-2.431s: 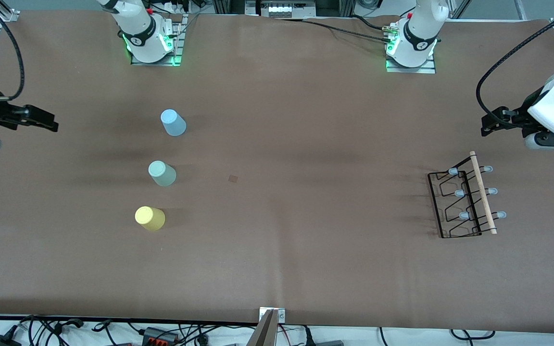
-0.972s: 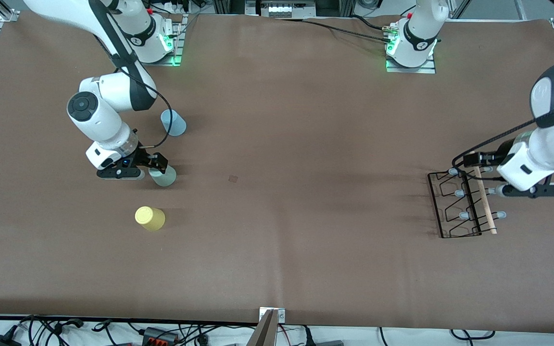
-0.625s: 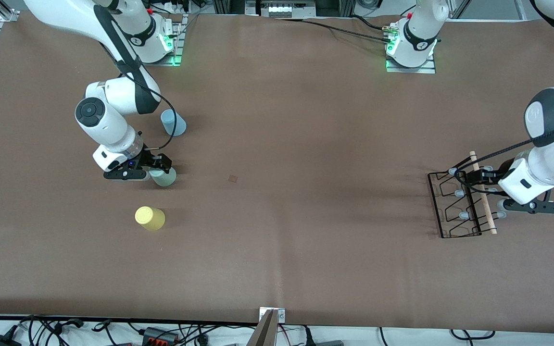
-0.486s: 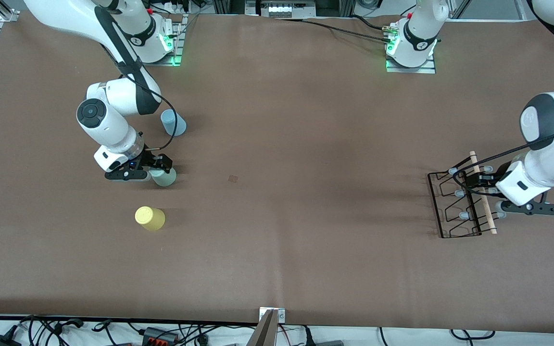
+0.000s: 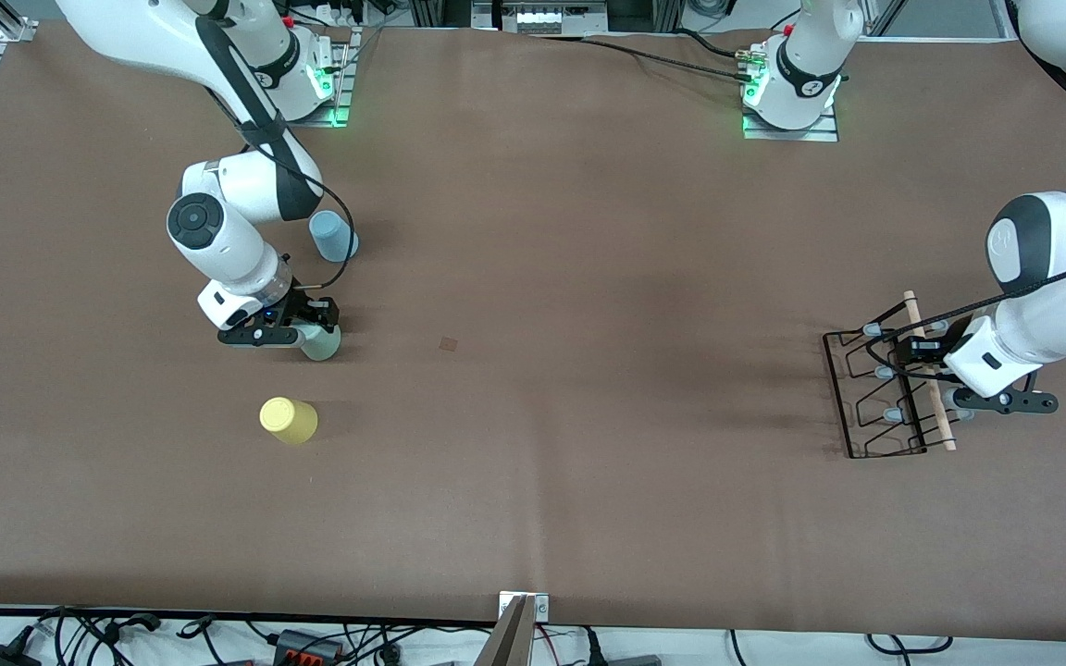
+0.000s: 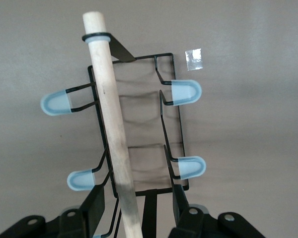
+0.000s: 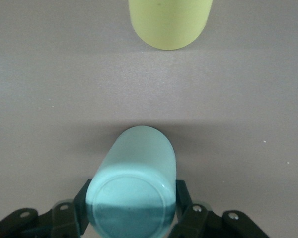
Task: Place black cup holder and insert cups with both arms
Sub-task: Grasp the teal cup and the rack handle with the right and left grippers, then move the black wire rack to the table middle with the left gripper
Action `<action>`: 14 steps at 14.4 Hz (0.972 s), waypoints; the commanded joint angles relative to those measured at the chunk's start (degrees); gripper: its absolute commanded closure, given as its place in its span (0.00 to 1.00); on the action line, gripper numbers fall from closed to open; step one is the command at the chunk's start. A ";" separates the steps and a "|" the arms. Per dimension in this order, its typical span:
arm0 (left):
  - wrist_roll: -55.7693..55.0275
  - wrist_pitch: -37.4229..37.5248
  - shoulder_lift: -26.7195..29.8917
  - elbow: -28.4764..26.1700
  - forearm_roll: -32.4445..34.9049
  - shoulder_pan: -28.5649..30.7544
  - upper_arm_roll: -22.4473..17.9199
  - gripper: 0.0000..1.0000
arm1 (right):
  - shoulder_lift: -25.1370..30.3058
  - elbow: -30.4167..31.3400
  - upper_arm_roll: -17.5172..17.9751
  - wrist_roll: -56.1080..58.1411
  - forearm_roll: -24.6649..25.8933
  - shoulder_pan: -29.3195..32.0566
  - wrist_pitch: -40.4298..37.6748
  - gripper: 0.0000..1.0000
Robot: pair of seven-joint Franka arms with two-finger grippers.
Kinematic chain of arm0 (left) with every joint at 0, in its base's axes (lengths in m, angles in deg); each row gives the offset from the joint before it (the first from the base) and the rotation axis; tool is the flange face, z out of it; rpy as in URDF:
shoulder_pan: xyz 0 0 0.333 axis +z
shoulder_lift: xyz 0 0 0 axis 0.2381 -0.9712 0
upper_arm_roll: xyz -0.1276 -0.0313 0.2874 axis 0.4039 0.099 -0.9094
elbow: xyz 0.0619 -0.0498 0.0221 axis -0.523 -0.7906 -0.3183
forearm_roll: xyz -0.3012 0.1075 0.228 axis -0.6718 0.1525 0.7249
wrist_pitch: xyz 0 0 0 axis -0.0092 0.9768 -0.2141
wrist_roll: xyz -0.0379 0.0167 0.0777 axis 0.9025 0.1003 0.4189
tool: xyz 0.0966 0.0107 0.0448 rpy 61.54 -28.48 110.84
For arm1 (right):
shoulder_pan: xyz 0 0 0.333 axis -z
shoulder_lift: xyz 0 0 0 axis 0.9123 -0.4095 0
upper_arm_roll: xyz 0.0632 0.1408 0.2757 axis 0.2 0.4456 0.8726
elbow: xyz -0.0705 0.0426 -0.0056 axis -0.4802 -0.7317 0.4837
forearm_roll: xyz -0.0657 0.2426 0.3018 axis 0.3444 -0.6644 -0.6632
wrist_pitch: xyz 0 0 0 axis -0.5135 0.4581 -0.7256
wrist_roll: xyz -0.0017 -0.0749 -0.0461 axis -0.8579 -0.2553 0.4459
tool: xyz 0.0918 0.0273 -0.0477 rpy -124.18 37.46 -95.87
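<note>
Desk (image 5: 533,462): brown cover. Rack (image 5: 871,398) lies at the left arm's end. Left hand (image 6: 134,206) straddles its wooden rod (image 6: 111,129), fingers apart, not clamped. Right hand (image 7: 131,210) is clamped on the mint cup (image 7: 134,178). Blue cup (image 5: 333,236) stands farther from the front camera, yellow cup (image 5: 288,420) nearer.

White arms (image 5: 218,236), black joints, cables, grippers.

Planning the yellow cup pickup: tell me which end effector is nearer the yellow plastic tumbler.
Right. The right end effector grips the mint green plastic tumbler beside the yellow plastic tumbler; the left end effector is at the black wire rack, toward the left arm's end.
</note>
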 commanded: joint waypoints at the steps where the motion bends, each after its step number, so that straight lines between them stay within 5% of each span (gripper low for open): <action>1: 0.89 -1.07 -0.47 -0.82 1.02 0.30 0.13 0.54 | 1.62 -0.20 -0.18 0.11 -0.27 -0.43 -2.14 0.94; 5: 0.80 -0.89 -0.39 -0.55 0.93 0.30 0.13 0.92 | 8.29 -4.50 -0.35 3.00 0.25 0.27 -17.43 0.98; 11: 0.71 0.85 2.50 1.38 0.93 -0.22 0.83 0.99 | 16.91 -4.86 -0.97 6.60 0.34 1.07 -27.20 0.98; 14: -0.08 10.84 3.74 7.68 0.84 -0.75 5.12 0.99 | 21.57 -4.86 -1.06 8.37 0.43 2.47 -32.82 0.98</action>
